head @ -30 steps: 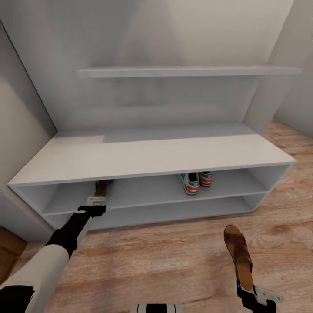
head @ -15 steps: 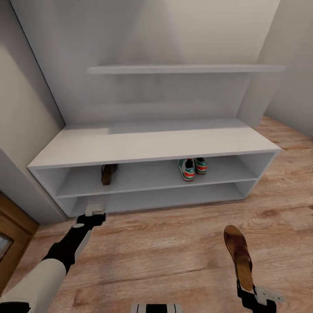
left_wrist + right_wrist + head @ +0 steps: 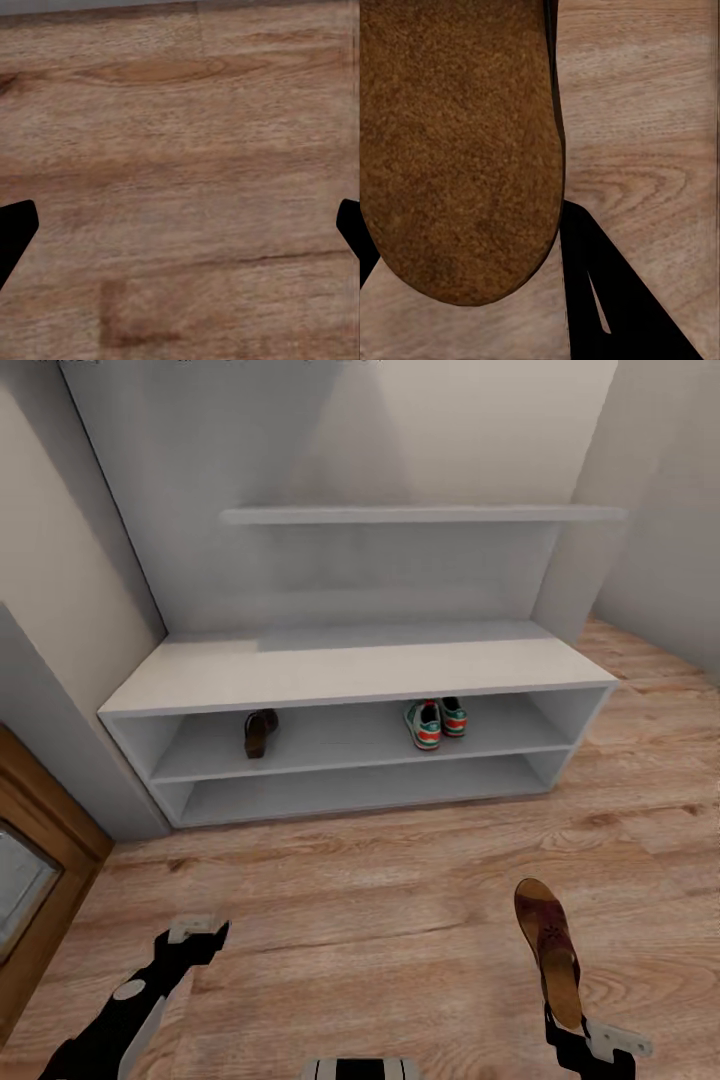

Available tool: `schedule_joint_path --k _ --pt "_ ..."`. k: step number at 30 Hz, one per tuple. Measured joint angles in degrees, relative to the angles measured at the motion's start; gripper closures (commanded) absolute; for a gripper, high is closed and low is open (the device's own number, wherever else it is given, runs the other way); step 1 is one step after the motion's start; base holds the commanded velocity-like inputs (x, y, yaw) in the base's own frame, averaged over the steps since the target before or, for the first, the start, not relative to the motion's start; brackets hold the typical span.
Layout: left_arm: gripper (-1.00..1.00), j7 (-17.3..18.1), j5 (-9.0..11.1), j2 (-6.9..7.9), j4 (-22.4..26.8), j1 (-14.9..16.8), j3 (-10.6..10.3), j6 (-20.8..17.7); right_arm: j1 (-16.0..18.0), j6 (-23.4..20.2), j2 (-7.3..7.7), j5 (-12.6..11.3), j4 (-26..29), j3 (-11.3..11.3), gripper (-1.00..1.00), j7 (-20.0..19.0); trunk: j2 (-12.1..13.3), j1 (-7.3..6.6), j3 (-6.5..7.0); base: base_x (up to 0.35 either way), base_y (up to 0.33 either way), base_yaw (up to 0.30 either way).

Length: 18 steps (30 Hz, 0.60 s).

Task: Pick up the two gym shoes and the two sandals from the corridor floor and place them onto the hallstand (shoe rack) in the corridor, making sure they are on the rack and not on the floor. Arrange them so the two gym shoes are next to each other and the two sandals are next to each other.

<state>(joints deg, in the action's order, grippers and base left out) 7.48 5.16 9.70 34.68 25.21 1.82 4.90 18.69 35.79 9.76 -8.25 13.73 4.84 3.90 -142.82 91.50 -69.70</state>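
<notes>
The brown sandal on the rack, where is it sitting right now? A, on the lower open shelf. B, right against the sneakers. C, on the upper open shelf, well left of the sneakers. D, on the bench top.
C: the sandal on the rack lies on the hallstand's upper open shelf near its left end, with a wide gap to the two gym shoes.

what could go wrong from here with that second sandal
1. The right end effector holds the sandal by one end, the rest sticking out unsupported, so it may slip or swing on the way.
2. The placed sandal sits far left on the rack's upper shelf, opposite the right arm; setting this one apart from it would break the pairing.
3. The shelf opening looks low, so the upright sandal could catch the top board.
</notes>
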Motion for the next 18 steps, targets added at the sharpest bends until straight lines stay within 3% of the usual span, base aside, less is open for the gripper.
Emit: schedule_joint_path --k 3,6,10,14,15,18 --pt "-1.00 8.6 -0.1 1.64 -0.7 -3.9 4.7 3.6 0.0 0.0 0.00 0.1 0.0 0.0 1.00 -0.1 0.0 -0.02 0.00 -0.176 0.000 0.000" --pt "-1.00 12.4 -0.1 2.89 -2.8 -4.9 6.9 5.7 0.0 0.0 0.00 0.2 -0.2 0.0 1.00 -0.2 0.0 -0.03 0.01 -0.073 0.000 0.000" --pt "-1.00 20.2 -0.1 5.49 -9.2 -5.8 9.6 11.0 0.0 0.1 -0.05 0.1 -2.5 -0.2 1.00 -0.2 0.0 -0.03 0.00 -0.023 0.000 0.000" --pt "-1.00 24.4 -0.2 7.20 -12.1 -6.4 10.2 13.5 0.0 0.1 -0.07 0.1 -3.3 -0.2 1.00 -0.2 0.0 -0.04 0.01 -0.005 0.000 0.000" --pt "-1.00 25.3 0.1 7.98 -13.2 -8.0 10.8 14.8 0.0 0.1 -0.08 0.0 -3.4 -0.3 1.00 -0.3 0.0 -0.04 0.00 -0.001 0.000 0.000" --pt "-1.00 25.8 1.1 8.32 -13.8 -9.3 12.3 16.7 0.0 0.1 -0.08 0.0 -3.4 -0.3 1.00 -0.3 0.0 -0.04 0.01 0.000 0.000 0.000"
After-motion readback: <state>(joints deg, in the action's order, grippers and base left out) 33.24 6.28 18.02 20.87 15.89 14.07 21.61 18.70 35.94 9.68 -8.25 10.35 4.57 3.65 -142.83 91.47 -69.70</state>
